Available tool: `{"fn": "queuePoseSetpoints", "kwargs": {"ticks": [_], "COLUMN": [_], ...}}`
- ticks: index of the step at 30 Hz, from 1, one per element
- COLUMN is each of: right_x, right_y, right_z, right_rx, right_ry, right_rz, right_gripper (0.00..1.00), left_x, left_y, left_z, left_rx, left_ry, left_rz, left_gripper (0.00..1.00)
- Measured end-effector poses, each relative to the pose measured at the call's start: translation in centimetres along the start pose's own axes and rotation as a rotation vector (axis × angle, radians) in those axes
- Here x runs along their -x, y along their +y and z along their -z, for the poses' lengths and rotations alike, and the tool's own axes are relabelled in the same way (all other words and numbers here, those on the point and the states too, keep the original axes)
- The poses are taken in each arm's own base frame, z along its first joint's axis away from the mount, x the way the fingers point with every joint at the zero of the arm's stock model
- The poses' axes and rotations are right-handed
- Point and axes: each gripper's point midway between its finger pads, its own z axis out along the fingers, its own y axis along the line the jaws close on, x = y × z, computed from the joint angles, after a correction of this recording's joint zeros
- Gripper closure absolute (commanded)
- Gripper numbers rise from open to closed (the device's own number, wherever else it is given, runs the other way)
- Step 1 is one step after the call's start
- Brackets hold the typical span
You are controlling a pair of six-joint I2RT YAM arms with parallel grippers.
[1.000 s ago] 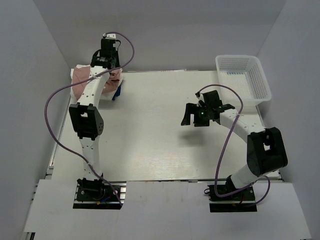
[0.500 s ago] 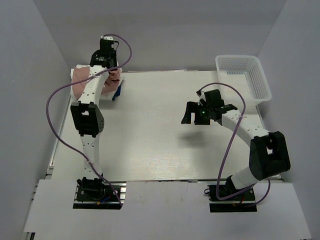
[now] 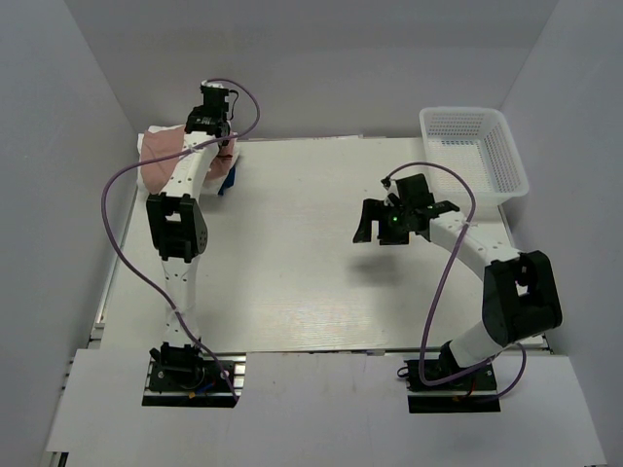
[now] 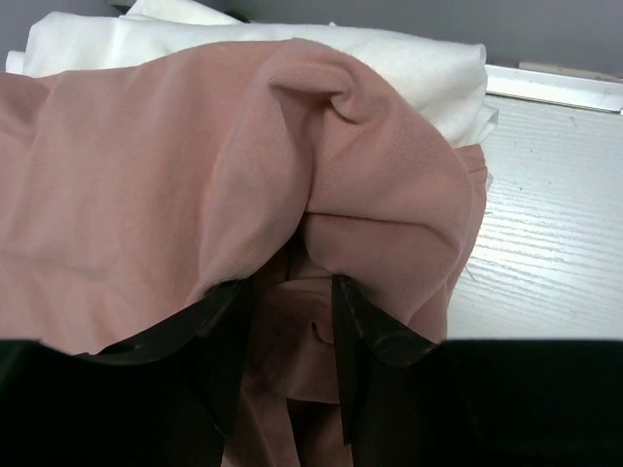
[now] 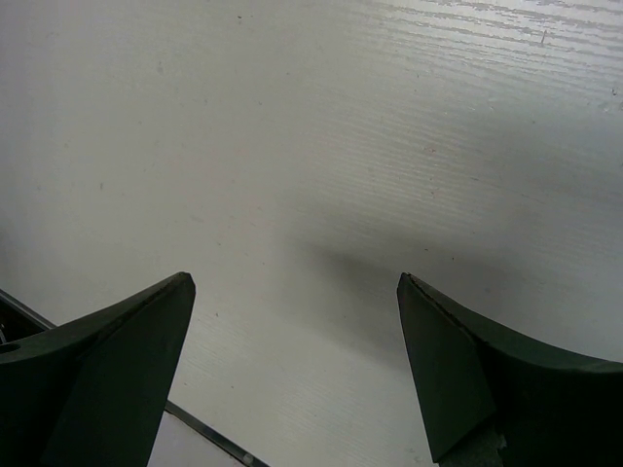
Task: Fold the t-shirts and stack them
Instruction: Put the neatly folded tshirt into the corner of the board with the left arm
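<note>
A dusty pink t-shirt [image 3: 161, 146] lies bunched on white t-shirts [image 3: 148, 181] at the table's far left corner. My left gripper [image 3: 218, 142] reaches into this pile. In the left wrist view its jaws [image 4: 287, 292] are part open at the pink t-shirt [image 4: 146, 175], with no fold pinched between them yet. A folded white t-shirt [image 4: 409, 58] lies behind the pink one. My right gripper [image 3: 399, 218] hovers wide open and empty over the bare table right of centre; it also shows in the right wrist view [image 5: 292, 287].
A white mesh basket [image 3: 508, 148] stands at the far right corner. A small blue item [image 3: 230, 181] peeks out beside the shirt pile. The white tabletop [image 5: 341, 126] lies under the right gripper. Grey walls close in left, right and behind.
My left wrist has lowered slightly over the shirt pile. The right arm has barely moved.
</note>
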Motion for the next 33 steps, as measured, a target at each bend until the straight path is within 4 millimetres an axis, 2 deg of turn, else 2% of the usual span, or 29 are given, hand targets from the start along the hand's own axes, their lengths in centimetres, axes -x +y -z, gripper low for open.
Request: {"fn": "queuePoseSetpoints", "kwargs": {"ticks": [6, 14, 18, 22, 27, 30, 31, 33], "right_x": [0.5, 0.4, 0.4, 0.3, 0.2, 0.2, 0.2, 0.2], "right_y": [0.1, 0.2, 0.2, 0.1, 0.1, 0.0, 0.0, 0.0], "right_z": [-0.3, -0.4, -0.4, -0.6, -0.6, -0.6, -0.6, -0.6], "right_rx": [0.004, 0.010, 0.012, 0.010, 0.006, 0.005, 0.004, 0.004], "right_ry": [0.001, 0.006, 0.011, 0.015, 0.015, 0.016, 0.016, 0.019], "right_rz": [0.000, -0.001, -0.002, -0.003, -0.003, -0.003, -0.003, -0.004], "right_gripper": [0.09, 0.09, 0.09, 0.09, 0.09, 0.09, 0.09, 0.09], "left_x": [0.8, 4.6, 5.2, 4.0, 1.4, -0.2, -0.5, -0.9], "left_y": [-0.3, 1.2, 1.8, 1.9, 2.0, 1.7, 1.7, 1.8], "left_z": [0.6, 5.1, 5.7, 4.9, 2.3, 1.1, 0.9, 0.6], "left_rx": [-0.031, -0.078, -0.074, -0.064, -0.028, -0.022, -0.020, -0.017], "left_ry": [-0.020, -0.111, -0.124, -0.086, -0.014, 0.027, 0.036, 0.046], "left_rz": [0.016, 0.070, 0.079, 0.073, 0.053, 0.041, 0.039, 0.041], "left_gripper": [0.52, 0.52, 0.52, 0.52, 0.54, 0.64, 0.74, 0.82]}}
